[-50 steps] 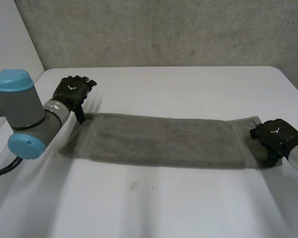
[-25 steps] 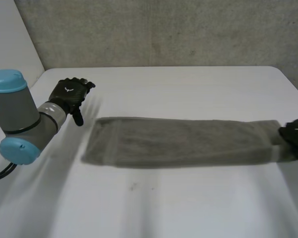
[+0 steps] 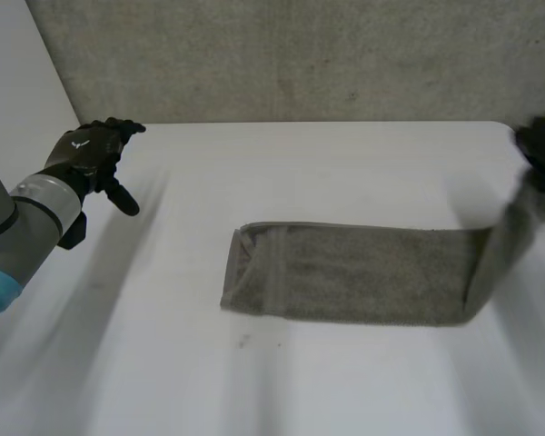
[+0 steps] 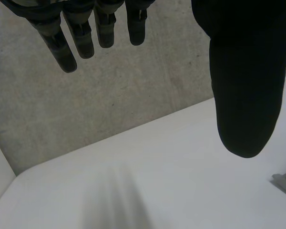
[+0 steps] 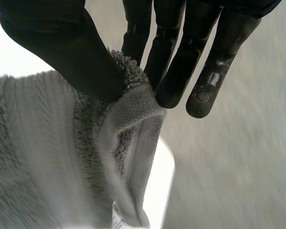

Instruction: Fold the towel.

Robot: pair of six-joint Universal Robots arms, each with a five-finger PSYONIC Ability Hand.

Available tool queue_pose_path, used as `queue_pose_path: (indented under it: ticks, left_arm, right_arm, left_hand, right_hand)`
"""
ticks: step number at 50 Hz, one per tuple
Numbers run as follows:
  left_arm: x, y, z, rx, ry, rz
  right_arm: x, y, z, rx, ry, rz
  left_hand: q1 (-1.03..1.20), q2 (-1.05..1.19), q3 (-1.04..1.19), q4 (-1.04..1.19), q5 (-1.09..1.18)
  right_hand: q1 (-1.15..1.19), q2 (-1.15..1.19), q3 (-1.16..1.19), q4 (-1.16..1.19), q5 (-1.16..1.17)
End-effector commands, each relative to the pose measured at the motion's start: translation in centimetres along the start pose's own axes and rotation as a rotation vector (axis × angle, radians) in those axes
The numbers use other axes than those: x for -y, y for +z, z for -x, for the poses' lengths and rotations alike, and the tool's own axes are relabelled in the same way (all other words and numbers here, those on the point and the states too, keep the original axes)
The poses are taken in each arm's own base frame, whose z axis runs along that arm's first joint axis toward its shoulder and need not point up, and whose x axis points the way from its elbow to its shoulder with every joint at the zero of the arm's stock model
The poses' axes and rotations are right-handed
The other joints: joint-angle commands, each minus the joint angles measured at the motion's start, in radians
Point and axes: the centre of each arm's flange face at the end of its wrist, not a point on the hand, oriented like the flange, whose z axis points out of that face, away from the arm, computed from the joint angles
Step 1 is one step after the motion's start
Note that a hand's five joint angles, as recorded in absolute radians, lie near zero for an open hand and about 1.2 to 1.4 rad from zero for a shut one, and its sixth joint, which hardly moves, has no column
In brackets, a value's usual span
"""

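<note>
the white worktop (image 3: 327, 173) carries one grey terry towel (image 3: 354, 272), a long narrow strip whose long axis runs from the worktop's left edge toward its right edge. its left end, with a woven hem band, lies flat near the middle of the worktop. its right end rises off the surface toward the far right corner, where the right hand (image 3: 543, 150) holds it up. at the wrist, that hand (image 5: 62, 47) has the thumb clamping the towel's (image 5: 47, 157) bunched end against the fingers (image 5: 174, 71). the left hand (image 3: 86, 154) hangs over the left edge, well apart from the flat end though nearer to it, fingers (image 4: 86, 33) straight, spread from the thumb and holding nothing. the fold likely means carrying the raised end leftward along the strip onto the flat end
</note>
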Motion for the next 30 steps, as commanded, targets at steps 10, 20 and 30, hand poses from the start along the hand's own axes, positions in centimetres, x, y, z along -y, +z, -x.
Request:
queue_pose_path:
  ticks: [10, 20, 30]
  left_arm:
    - [-0.8, -0.7, -0.3, -0.007, 0.002, 0.024]
    - [-1.1, -0.8, -0.7, -0.018, 0.002, 0.028]
    - [-1.9, -1.8, -3.1, -0.084, 0.008, 0.051]
  right_arm:
    - [10.6, -8.0, 25.6, 0.619, -0.038, -0.408]
    - [8.0, -11.9, 32.3, 0.805, -0.138, -0.393]
    - [9.8, -10.6, 26.4, 0.595, -0.129, -0.330]
  left_hand:
    - [0.007, 0.016, 0.014, 0.015, -0.018]
    - [0.007, 0.016, 0.014, 0.015, -0.018]
    - [0.004, 0.013, 0.011, 0.012, -0.021]
  right_hand:
    - [0.448, 0.225, 0.206, 0.203, 0.247]
    - [-0.096, -0.319, -0.338, -0.341, -0.297]
    - [-0.773, -0.997, -1.015, -1.018, -0.975]
